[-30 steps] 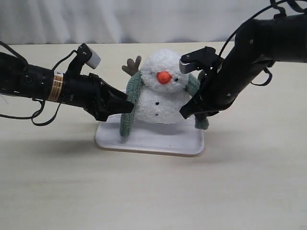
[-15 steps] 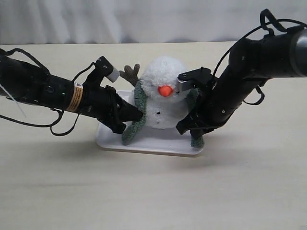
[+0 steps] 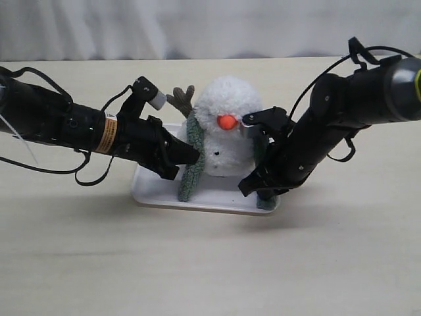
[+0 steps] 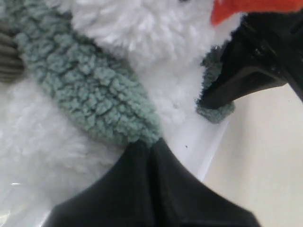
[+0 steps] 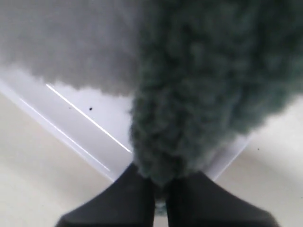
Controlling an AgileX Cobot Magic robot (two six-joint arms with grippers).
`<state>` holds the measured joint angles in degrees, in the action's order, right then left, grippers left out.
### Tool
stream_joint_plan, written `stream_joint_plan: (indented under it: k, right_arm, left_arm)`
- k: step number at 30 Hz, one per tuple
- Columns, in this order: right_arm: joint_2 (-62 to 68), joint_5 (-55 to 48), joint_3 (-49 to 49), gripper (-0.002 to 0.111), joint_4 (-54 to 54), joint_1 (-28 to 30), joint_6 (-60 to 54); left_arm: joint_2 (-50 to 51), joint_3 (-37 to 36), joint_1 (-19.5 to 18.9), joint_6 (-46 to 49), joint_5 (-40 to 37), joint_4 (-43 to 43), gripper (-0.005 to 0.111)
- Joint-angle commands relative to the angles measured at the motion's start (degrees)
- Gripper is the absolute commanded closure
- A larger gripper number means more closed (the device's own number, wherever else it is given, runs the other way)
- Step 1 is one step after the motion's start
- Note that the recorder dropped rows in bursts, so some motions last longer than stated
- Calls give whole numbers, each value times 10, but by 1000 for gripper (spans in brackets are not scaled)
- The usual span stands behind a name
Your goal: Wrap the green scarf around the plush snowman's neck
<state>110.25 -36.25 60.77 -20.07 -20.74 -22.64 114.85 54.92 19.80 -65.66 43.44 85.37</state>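
Note:
The plush snowman [image 3: 227,105] stands on a white tray [image 3: 217,199], orange nose facing forward. The green scarf [image 3: 193,168] runs behind its neck, and one strip hangs down each side of the body. My left gripper [image 3: 195,156] is shut on the left strip beside the body. In the left wrist view its closed tips [image 4: 150,144] pinch the scarf [image 4: 90,90] against the white plush [image 4: 137,28]. My right gripper [image 3: 254,187] is shut on the right strip low by the tray. The right wrist view shows the scarf [image 5: 199,85] bunched between that gripper's tips [image 5: 160,187].
A brown twig arm [image 3: 181,99] sticks up behind the left gripper's wrist. The tray's rim [image 5: 71,142] lies just under the right gripper. Beige tabletop [image 3: 210,263] surrounds the tray, with a white curtain [image 3: 197,26] behind.
My left gripper has shut on the scarf's left strip and pushed it toward the snowman's front. The right arm has dropped lower and inward with its strip.

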Motion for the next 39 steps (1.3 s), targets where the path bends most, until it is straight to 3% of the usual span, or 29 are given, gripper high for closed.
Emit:
stream_joint_plan:
  k: [1,20,26,31,39]
  right_arm:
    - [9,9,-4,104,0,-1,-7]
    - [19,-40,23,104,-2,-1,-7]
    - [14,-56,32,103,-66,-1,-79]
    - [-14,-73,32,86,-140,-1,-158]
    - [-36,-92,28,53,-247,-1,-247]
  left_arm:
    - [1,2,2,-5,-7,-7,107]
    - [1,2,2,-5,-7,-7,107]
    - [1,2,2,-4,81,-4,107]
    - [1,2,2,-4,80,0,103]
    - [1,2,2,-4,78,9,79]
